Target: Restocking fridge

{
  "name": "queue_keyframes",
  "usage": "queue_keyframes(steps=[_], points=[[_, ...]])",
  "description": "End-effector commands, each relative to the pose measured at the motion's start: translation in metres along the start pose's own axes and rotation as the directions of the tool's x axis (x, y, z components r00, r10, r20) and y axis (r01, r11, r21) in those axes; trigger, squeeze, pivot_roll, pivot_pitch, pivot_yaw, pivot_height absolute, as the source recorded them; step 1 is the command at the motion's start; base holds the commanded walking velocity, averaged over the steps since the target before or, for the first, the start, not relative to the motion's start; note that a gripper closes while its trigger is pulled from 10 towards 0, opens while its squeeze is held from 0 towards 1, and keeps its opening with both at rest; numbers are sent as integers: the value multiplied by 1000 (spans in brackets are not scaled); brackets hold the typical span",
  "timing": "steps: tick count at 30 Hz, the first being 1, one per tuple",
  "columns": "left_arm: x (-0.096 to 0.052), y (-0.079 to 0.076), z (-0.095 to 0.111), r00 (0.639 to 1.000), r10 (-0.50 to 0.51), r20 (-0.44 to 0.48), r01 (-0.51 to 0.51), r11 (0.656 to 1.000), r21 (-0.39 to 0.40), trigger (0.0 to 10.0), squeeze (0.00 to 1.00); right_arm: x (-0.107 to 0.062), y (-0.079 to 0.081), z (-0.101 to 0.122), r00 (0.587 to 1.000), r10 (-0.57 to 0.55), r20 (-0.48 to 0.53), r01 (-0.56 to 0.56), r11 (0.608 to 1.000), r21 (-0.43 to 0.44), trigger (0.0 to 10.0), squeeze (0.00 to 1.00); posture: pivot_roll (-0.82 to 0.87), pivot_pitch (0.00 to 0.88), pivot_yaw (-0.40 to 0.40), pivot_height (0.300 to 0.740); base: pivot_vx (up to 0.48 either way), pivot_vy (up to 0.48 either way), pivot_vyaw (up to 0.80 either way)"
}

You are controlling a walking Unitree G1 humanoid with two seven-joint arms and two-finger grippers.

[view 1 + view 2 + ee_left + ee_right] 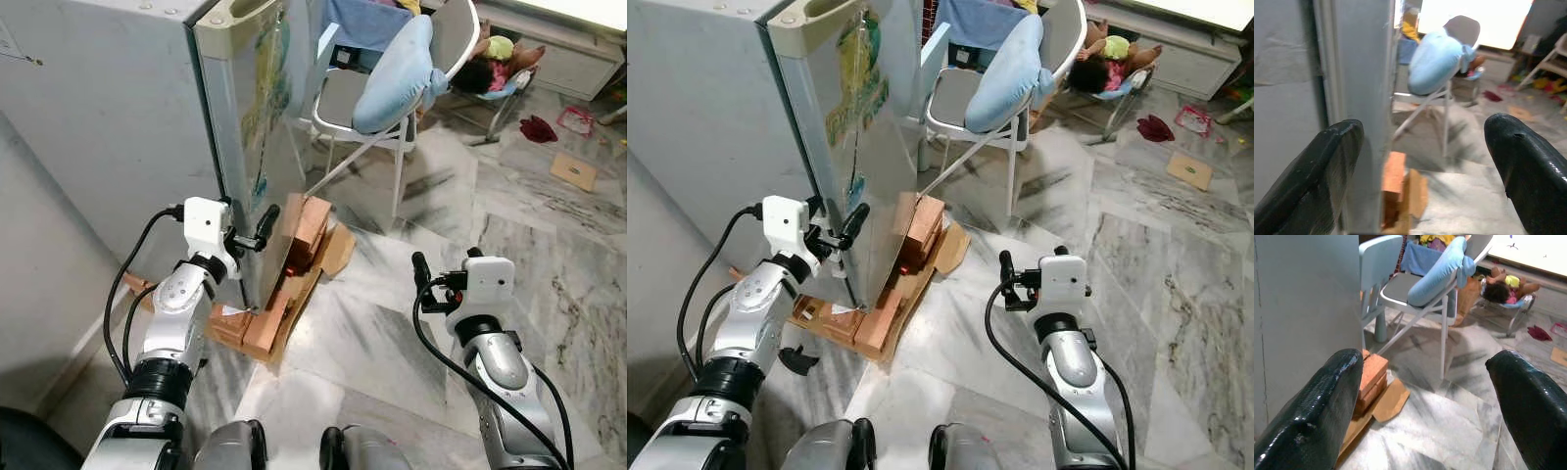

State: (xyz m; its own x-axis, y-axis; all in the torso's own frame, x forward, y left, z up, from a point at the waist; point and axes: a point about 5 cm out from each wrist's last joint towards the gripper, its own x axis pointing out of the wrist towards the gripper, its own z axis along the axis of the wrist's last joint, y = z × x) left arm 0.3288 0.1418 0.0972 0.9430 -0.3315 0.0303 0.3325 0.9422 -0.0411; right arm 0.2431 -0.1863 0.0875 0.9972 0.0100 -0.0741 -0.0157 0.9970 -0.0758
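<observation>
Left gripper (pixel 250 238) at frame centre-left, fingers spread wide and straddling the fridge door (pixel 257 147) edge, gripping nothing yet. Right gripper (pixel 423 277) lower right, also wide open, empty. Fridge (pixel 118 108) fills upper left on bricks (pixel 294 264); I'd seat the fingers fully around the edge before swinging.

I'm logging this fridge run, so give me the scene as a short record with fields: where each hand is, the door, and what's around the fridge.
Left hand: open, fingers straddling the front edge of the fridge door
Right hand: open, raised over the marble floor, apart from the fridge
Fridge door: shut or nearly so; cannot tell exactly
Fridge base: bricks and cardboard underneath
Nearby: folding chair with a light blue pillow
Person: lying in a low bouncer seat behind the chair
</observation>
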Motion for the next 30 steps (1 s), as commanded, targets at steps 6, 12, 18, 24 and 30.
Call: queue_keyframes(steps=[6,12,18,24,30], points=[[17,8,13,996,86,38,-87,996,13,10000,0,-15,-4,-2,1000,-24,-21,24,1000,-2,10000,0,-91,128,-66,740,0,0,-689],[22,7,15,995,86,45,-87,996,11,10000,0,-16,-5,-1,999,-30,-25,30,1000,-4,10000,0,-105,132,-63,740,0,0,-267],[25,8,17,994,98,54,-99,995,21,10000,0,-18,-6,-1,999,-32,-33,32,999,-6,10000,0,-107,135,-62,740,0,0,0],[32,-21,17,993,-107,41,106,994,32,10000,0,-22,-10,-3,997,-56,-45,54,998,-40,10000,0,-102,133,-66,740,0,0,0],[29,-88,17,899,-436,40,429,895,125,10000,0,-31,-31,-14,975,-200,-96,189,976,-105,10000,0,-90,127,-62,740,0,0,0]])
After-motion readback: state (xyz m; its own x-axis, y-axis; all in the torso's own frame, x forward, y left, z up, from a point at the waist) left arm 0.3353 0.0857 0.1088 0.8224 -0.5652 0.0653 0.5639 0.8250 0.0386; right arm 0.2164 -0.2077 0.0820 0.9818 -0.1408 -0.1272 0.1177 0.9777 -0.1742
